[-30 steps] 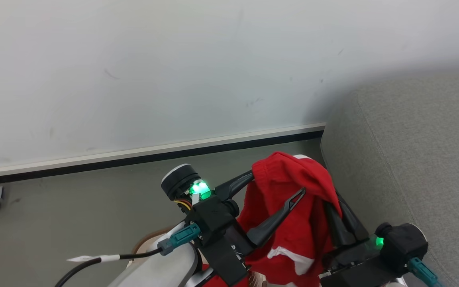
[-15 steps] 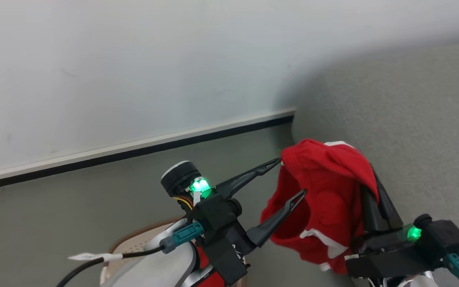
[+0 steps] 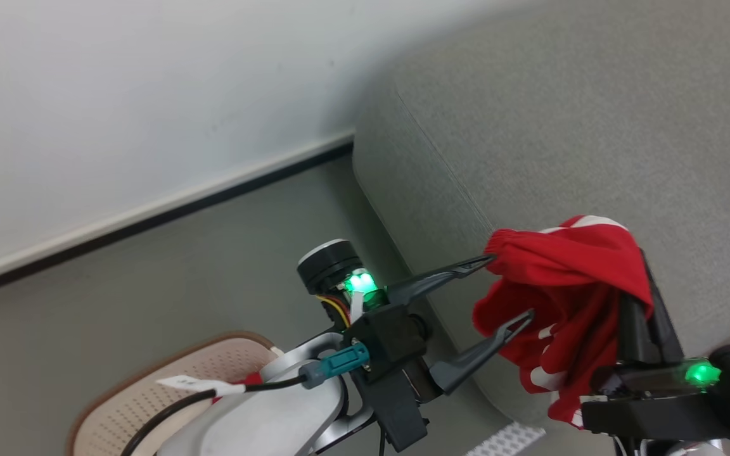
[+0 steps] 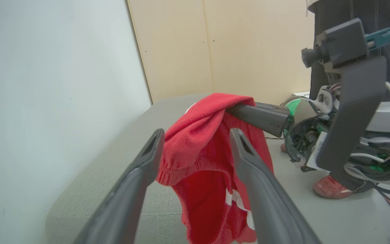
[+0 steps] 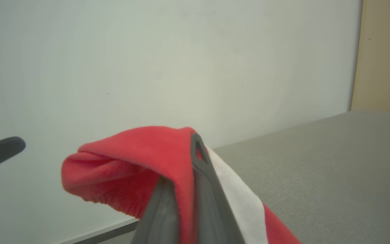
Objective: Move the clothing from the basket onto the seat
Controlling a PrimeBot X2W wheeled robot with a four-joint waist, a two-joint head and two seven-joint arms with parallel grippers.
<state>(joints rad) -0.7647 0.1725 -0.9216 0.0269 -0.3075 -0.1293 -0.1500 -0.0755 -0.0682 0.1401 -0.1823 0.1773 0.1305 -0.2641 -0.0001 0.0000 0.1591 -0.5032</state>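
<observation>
Right pincer clamped on the clothing, lower right of the head frame.
I hold it at the edge of the seat, not yet laid down; my left pincer gapes empty beside it. Red at the basket, lower left, may be more clothing.

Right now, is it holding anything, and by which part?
The right fingers pinch the red garment at its top fold; the left fingers are open.
</observation>
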